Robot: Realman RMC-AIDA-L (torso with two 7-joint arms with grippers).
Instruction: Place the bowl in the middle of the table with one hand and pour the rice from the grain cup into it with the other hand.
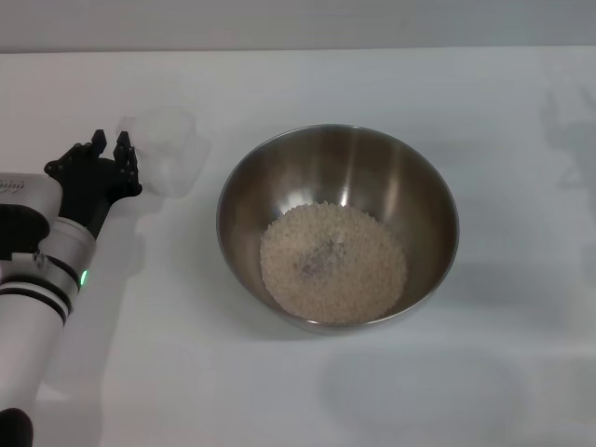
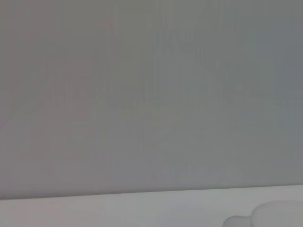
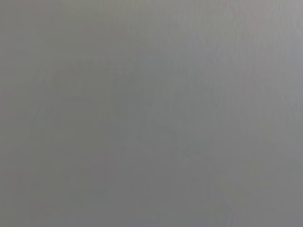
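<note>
The steel bowl (image 1: pixel 338 225) stands in the middle of the white table (image 1: pixel 298 391). A heap of pale rice (image 1: pixel 332 262) lies in its bottom. The clear grain cup (image 1: pixel 166 149) stands on the table at the far left, to the left of the bowl, and looks empty. My left gripper (image 1: pixel 108 154) is just left of the cup, with its black fingers apart and nothing between them. A pale rounded shape (image 2: pixel 265 216) at the edge of the left wrist view may be the cup. My right gripper is out of view.
My white left arm (image 1: pixel 42 279) reaches in along the table's left side. The right wrist view shows only plain grey. The left wrist view shows a grey wall above a strip of white table (image 2: pixel 118 210).
</note>
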